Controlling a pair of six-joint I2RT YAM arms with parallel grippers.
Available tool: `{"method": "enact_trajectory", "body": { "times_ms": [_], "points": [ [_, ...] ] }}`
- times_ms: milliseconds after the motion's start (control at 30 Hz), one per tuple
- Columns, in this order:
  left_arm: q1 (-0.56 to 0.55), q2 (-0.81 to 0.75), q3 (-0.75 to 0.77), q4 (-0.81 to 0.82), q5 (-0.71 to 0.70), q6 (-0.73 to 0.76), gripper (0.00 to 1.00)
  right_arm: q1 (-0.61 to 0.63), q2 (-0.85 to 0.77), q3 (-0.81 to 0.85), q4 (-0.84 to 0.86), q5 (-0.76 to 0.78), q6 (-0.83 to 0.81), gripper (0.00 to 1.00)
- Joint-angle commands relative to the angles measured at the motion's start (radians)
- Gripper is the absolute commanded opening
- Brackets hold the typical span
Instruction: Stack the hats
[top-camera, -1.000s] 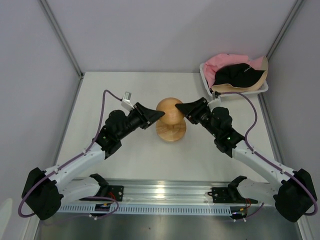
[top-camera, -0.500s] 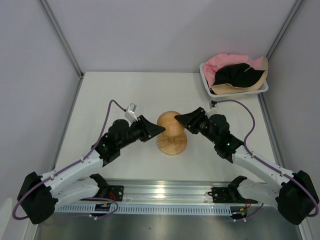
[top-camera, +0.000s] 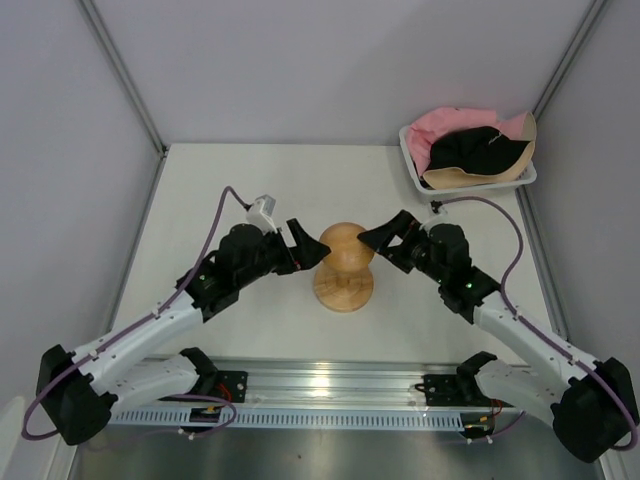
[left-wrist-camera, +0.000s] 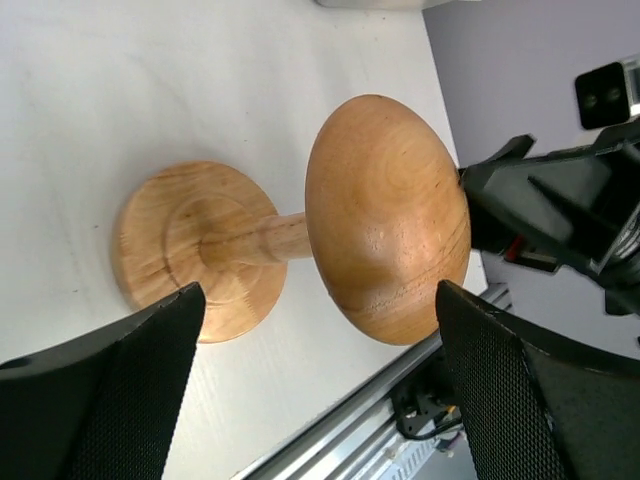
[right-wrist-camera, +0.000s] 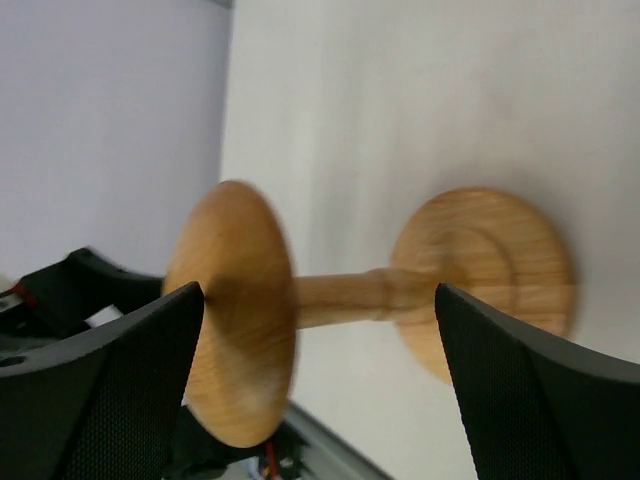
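The hats lie heaped in a white mesh basket (top-camera: 412, 163) at the far right corner: a pink hat (top-camera: 445, 125), a black hat (top-camera: 470, 148) on top, and a beige-and-pink hat (top-camera: 522, 140) at the right. My left gripper (top-camera: 305, 250) (left-wrist-camera: 320, 295) is open, just left of the wooden stand's head. My right gripper (top-camera: 385, 240) (right-wrist-camera: 320, 295) is open, just right of the head. Neither holds anything. Each wrist view shows the stand ahead, framed by the spread fingers.
The wooden mushroom-shaped stand (top-camera: 343, 265) (left-wrist-camera: 385, 215) (right-wrist-camera: 240, 310) stands upright mid-table between the two grippers. Grey walls close in the left, right and back. A metal rail (top-camera: 330, 385) runs along the near edge.
Both grippers were nearly closed against the stand's head and have now opened wide. The stand first shifted slightly toward the near edge, then stayed put.
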Motion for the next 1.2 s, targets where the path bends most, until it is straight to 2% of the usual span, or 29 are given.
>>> {"method": "enact_trajectory", "body": {
  "times_ms": [0, 167, 267, 300, 400, 467, 533, 567, 700, 833, 933, 1167],
  "points": [
    [0.01, -0.057, 0.082, -0.117, -0.043, 0.088, 1.0, -0.105, -0.057, 0.044, -0.295, -0.009, -0.153, 0.99],
    [0.088, -0.16, 0.157, -0.273, -0.075, 0.168, 0.99, -0.281, -0.105, 0.245, -0.489, 0.024, -0.32, 1.0],
    [0.178, -0.198, 0.244, -0.364, -0.085, 0.243, 1.0, -0.338, -0.083, 0.362, -0.52, 0.127, -0.401, 1.0],
    [0.203, -0.201, 0.316, -0.401, -0.091, 0.26, 1.0, -0.375, -0.07, 0.382, -0.499, 0.158, -0.421, 0.99],
    [0.287, -0.189, 0.41, -0.534, -0.123, 0.327, 1.0, -0.473, 0.031, 0.467, -0.442, 0.19, -0.48, 1.0],
    [0.321, -0.177, 0.429, -0.584, -0.141, 0.366, 0.99, -0.53, 0.166, 0.576, -0.434, 0.187, -0.517, 0.99],
    [0.335, -0.172, 0.429, -0.584, -0.157, 0.372, 1.0, -0.618, 0.328, 0.671, -0.454, 0.193, -0.529, 0.94],
    [0.338, -0.168, 0.426, -0.576, -0.151, 0.373, 0.99, -0.646, 0.382, 0.77, -0.481, 0.187, -0.523, 0.91],
    [0.341, -0.145, 0.404, -0.532, -0.114, 0.369, 0.99, -0.786, 0.6, 0.918, -0.469, 0.037, -0.439, 0.81],
    [0.358, -0.094, 0.413, -0.509, -0.115, 0.398, 0.99, -0.87, 0.737, 0.96, -0.413, -0.104, -0.322, 0.76],
    [0.378, -0.045, 0.433, -0.498, -0.112, 0.404, 0.99, -0.863, 0.799, 0.934, -0.354, -0.172, -0.238, 0.7],
    [0.447, 0.01, 0.447, -0.453, -0.026, 0.41, 1.0, -0.774, 0.803, 0.818, -0.132, -0.095, -0.165, 0.71]
  ]
}}
